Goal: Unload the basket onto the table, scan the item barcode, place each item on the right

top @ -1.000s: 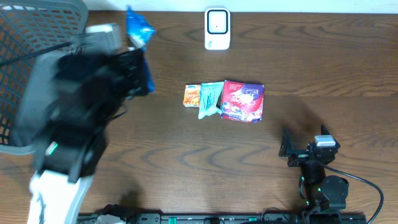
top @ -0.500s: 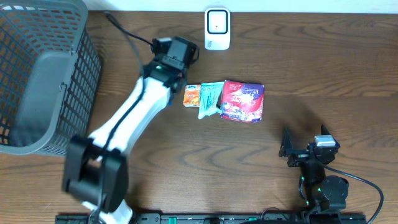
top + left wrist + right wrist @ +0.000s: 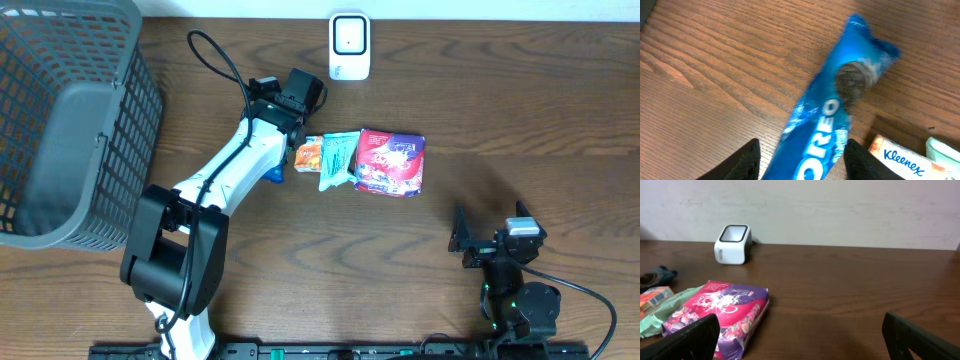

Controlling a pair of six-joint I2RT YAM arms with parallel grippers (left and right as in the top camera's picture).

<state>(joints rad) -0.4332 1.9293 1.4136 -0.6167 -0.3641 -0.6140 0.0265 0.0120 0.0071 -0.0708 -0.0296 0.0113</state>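
Grey plastic mesh basket (image 3: 60,120): left end of brown wooden table (image 3: 520,100).
Blue Oreo biscuit pack (image 3: 830,115): lying on table between parted fingers of left gripper (image 3: 802,157), just beside orange Kleenex tissue pack (image 3: 309,153).
Green packet (image 3: 338,158), purple sweets bag (image 3: 392,162): adjoining row.
White box scanner (image 3: 349,46): far edge.
Right gripper (image 3: 800,340): spread wide, empty.

Shop checkout bench: scanner (image 3: 349,45), basket (image 3: 150,92), packaged snacks (image 3: 390,162).

Left arm (image 3: 228,168) — white shell, black joints, a thin black cable (image 3: 222,60) looping off; left gripper (image 3: 801,156) has black fingers (image 3: 746,162). Right arm (image 3: 512,275) — black, with a grey block (image 3: 522,229) on top.
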